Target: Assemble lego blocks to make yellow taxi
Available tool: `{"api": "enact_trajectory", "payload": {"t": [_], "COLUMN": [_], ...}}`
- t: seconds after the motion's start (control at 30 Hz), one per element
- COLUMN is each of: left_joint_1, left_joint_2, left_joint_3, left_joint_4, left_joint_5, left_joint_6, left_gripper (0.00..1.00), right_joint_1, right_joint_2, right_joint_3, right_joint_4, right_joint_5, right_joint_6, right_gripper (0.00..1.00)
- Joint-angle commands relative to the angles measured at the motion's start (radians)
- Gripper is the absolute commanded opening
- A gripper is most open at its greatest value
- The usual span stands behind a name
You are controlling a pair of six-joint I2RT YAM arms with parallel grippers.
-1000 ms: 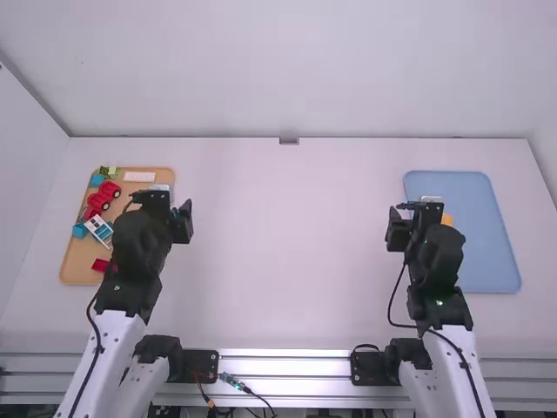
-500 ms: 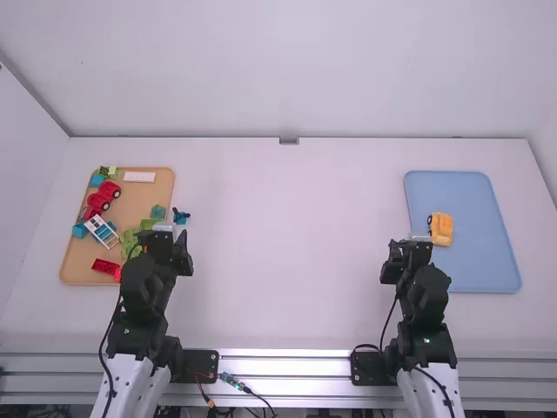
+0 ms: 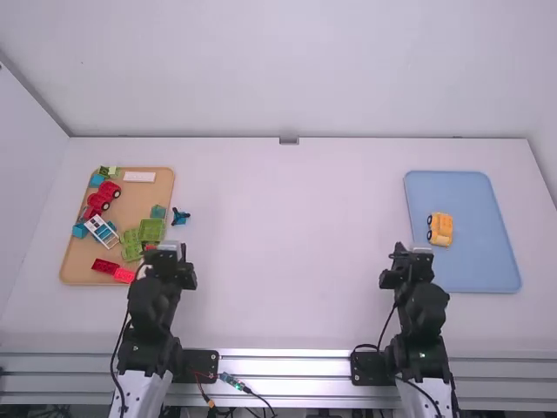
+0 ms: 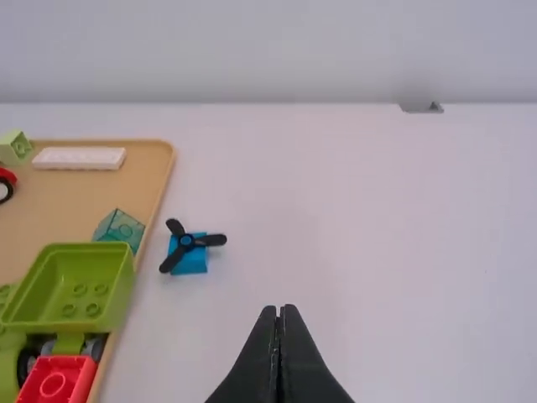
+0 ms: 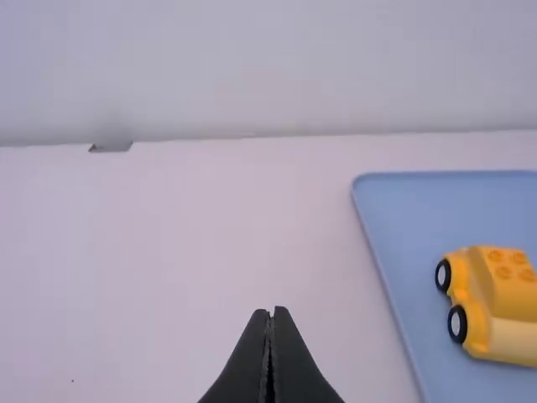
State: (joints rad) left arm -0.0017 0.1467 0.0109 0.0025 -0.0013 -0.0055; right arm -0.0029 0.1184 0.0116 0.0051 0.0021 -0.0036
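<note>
Sitting on the smooth blue plastic tray [image 5: 445,201], near its left side, the yellow plastic taxi [image 5: 503,294] stands on its black wheels and looks complete to me, with a studded block on top. I judge the step in hand is finishing, so the good move is to check the roof block sits flush and leave the car alone. If it needs seating, I would press straight down, softly, since a sideways nudge could roll it. My right gripper [image 5: 269,312], near that tray, is closed tip to tip on nothing; my left gripper [image 4: 279,309] is likewise together and empty. The blue tray holds just the taxi. The tan tray [image 3: 165,178] at the far left holds a red toy vehicle [image 3: 103,197], a long white brick [image 4: 80,158], a green open-topped box [image 4: 71,285], a translucent teal block [image 4: 120,228] and other bricks. Just beside it lies a blue block with a black propeller [image 4: 190,256].
</note>
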Motion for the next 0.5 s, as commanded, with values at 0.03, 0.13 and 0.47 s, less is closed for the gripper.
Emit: {"api": "enact_trajectory", "payload": {"t": [0.03, 0.13, 0.47], "left_joint_1": [0.002, 0.002, 0.002], "left_joint_2": [-0.048, -0.082, -0.147], "left_joint_3": [-0.011, -0.011, -0.011], "left_joint_4": [-0.002, -0.002, -0.002], "left_joint_5": [0.001, 0.001, 0.001], "left_joint_6": [0.006, 0.006, 0.006], "left_gripper": [0.00, 0.00, 0.00], "right_joint_1": [0.003, 0.003, 0.003], "right_joint_2": [-0.046, -0.078, -0.118], "right_joint_3": [-0.012, -0.012, -0.012], "right_joint_4": [-0.005, -0.005, -0.005], "right_joint_5": [-0.002, -0.002, -0.002], "right_joint_6": [0.004, 0.004, 0.004], "right_gripper": [0.00, 0.00, 0.00]}}
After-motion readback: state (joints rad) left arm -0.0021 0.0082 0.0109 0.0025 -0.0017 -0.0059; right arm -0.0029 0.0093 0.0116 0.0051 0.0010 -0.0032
